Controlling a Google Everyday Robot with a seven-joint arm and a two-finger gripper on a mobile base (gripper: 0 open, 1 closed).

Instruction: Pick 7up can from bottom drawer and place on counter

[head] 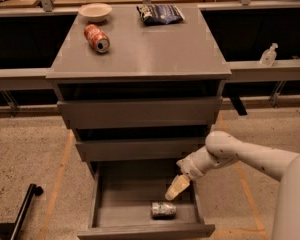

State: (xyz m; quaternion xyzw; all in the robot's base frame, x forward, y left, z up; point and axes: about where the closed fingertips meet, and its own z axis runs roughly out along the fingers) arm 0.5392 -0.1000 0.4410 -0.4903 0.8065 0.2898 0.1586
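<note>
The 7up can (163, 210) lies on its side on the grey floor of the open bottom drawer (120, 204), near the front right. My gripper (176, 189) hangs over the drawer, tilted down and to the left, just above and to the right of the can and apart from it. The white arm reaches in from the right. The counter (150, 46) is the flat grey top of the cabinet, above the two shallower drawers.
On the counter lie a red-orange soda can (97, 38), a white bowl (95, 11) and a dark snack bag (160, 13). A clear bottle (268, 55) stands on the right ledge. A black pole (22, 211) leans at lower left.
</note>
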